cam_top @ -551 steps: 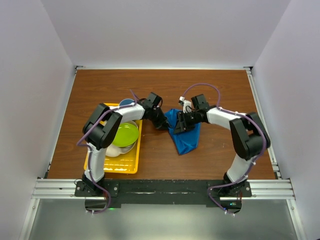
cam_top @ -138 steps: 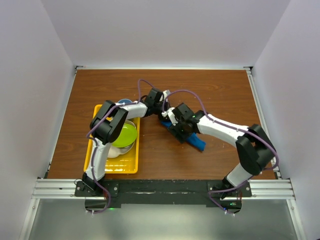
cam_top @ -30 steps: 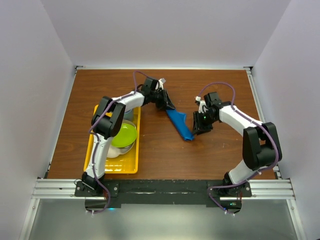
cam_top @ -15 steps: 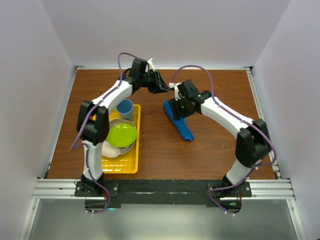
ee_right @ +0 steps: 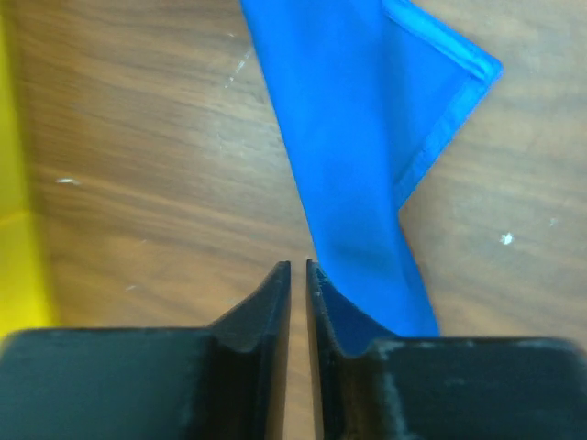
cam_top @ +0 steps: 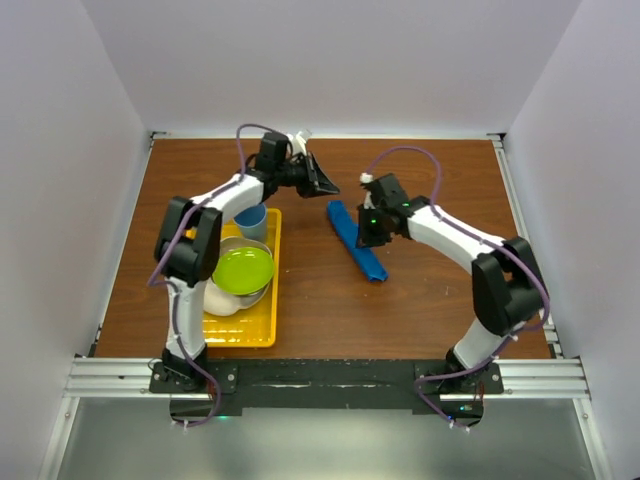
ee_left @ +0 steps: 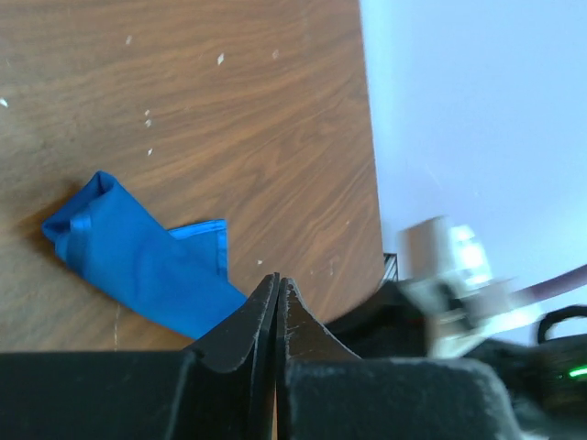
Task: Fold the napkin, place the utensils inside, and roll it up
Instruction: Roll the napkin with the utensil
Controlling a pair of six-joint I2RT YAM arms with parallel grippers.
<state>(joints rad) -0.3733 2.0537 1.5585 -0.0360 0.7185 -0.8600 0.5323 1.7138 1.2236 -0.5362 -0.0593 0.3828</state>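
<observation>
The napkin (cam_top: 356, 242) lies as a narrow bright blue strip running diagonally across the middle of the brown table (cam_top: 440, 310). It also shows in the left wrist view as napkin (ee_left: 138, 264) and in the right wrist view as napkin (ee_right: 358, 137). My left gripper (cam_top: 328, 187) hovers just beyond the strip's far end, its jaws pressed together on nothing (ee_left: 277, 278). My right gripper (cam_top: 367, 235) hangs over the strip's middle. Its jaws stand a hairline apart with nothing between them (ee_right: 298, 266), and the cloth lies just to their right. The utensils are out of sight.
A yellow tray (cam_top: 272, 300) sits at the left, with its edge in the right wrist view (ee_right: 14, 183). It holds a small blue cup (cam_top: 250, 215) and a green plate (cam_top: 246, 268) on a bowl. White walls enclose the table.
Both grippers were already closed half a second ago. The right gripper stayed near the napkin's middle. The left gripper has risen and turned since the earlier pictures. The napkin stayed put.
</observation>
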